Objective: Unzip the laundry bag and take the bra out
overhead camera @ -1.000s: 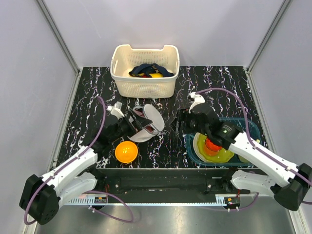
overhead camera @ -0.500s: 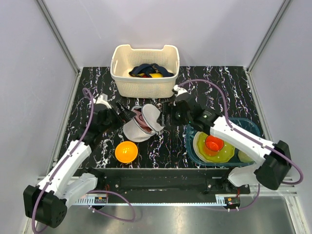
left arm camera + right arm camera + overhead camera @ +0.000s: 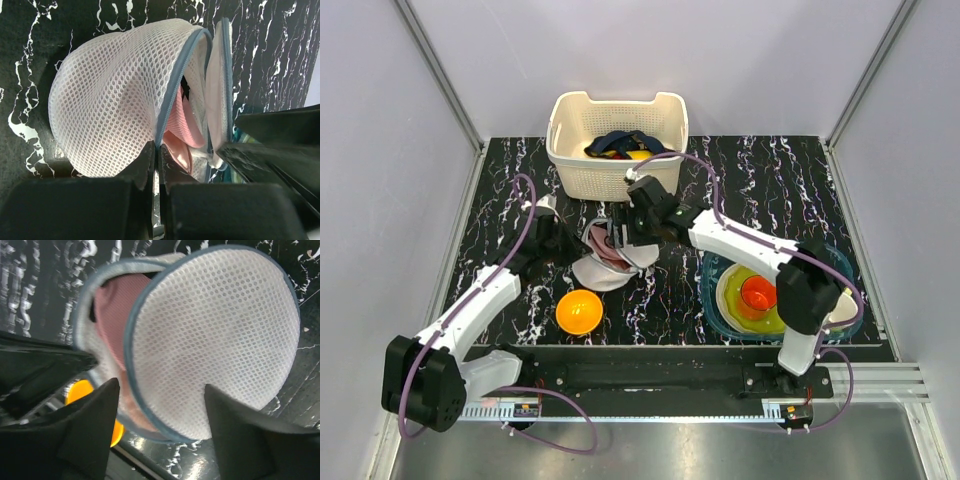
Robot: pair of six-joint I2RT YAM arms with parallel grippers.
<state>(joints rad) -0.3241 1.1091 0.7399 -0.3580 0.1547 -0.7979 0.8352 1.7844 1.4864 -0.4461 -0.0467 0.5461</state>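
Note:
The laundry bag (image 3: 603,274) lies unzipped at mid-table, its two white mesh halves (image 3: 110,100) gaping along the grey-blue zip edge. The pinkish bra (image 3: 603,243) sits inside, showing through the gap (image 3: 180,125) and beside the lid half (image 3: 112,305). My left gripper (image 3: 577,246) is shut on the bag's zip rim (image 3: 157,149) at the lower half's edge. My right gripper (image 3: 623,228) hangs open over the other mesh half (image 3: 215,335), one finger on each side of it (image 3: 159,390), not pinching it.
A cream slotted basket (image 3: 618,175) with dark and yellow clothes stands behind the bag. An orange bowl (image 3: 579,311) sits in front of it. A teal tub (image 3: 712,300) with plates and a red cup is at the right.
My left gripper has closed on the bag's rim. The right arm has swung left from the tub to above the bag, and its jaws have narrowed somewhat.

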